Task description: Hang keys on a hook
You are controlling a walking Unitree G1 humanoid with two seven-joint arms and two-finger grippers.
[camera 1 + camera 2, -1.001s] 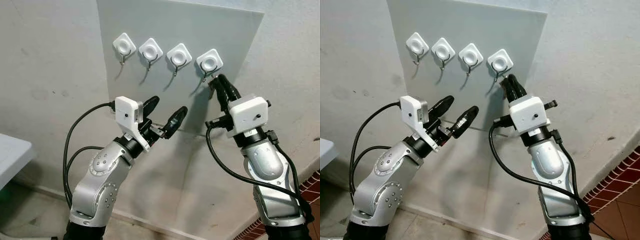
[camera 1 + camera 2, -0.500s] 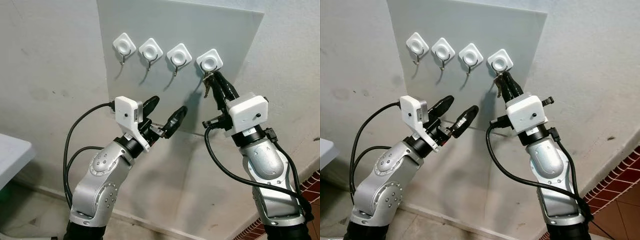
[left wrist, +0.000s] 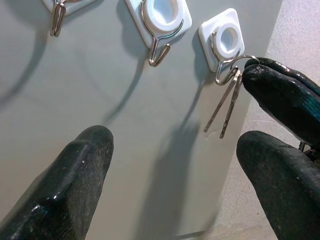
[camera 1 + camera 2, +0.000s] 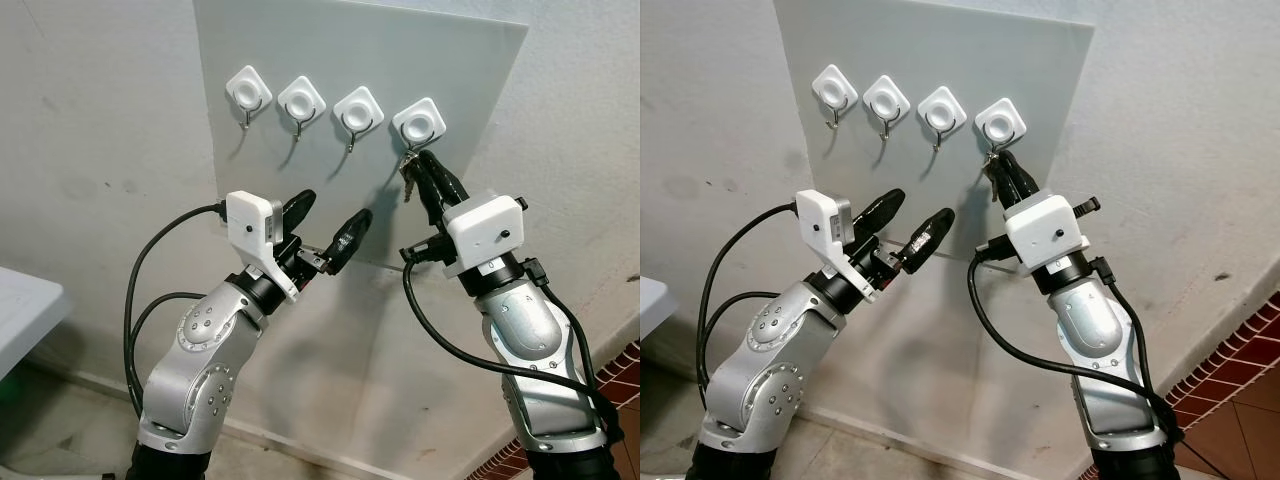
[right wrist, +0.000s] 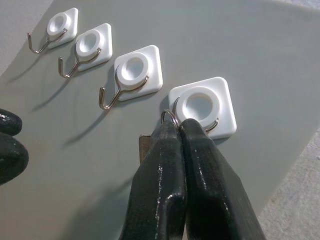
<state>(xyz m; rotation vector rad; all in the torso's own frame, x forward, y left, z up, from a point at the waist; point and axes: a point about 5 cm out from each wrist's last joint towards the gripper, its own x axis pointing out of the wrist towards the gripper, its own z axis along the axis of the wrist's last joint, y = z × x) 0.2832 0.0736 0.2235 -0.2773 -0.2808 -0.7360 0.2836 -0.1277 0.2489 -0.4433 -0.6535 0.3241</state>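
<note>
R gripper (image 5: pixel 177 125) is pinched tight on the ring of the keys (image 3: pixel 226 102), fingertips right at the rightmost hook (image 4: pixel 418 125) on the grey board (image 4: pixel 400 60). Key ring sits at that hook's wire; two thin silver keys hang down just under it, close together. L gripper (image 4: pixel 325 218) is held up in front of the board below the hooks, fingers spread wide, holding nothing.

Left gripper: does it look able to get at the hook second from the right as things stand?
Probably yes. The left gripper is open, below that hook, with bare board between. The right gripper is busy with the keys one hook over.
</note>
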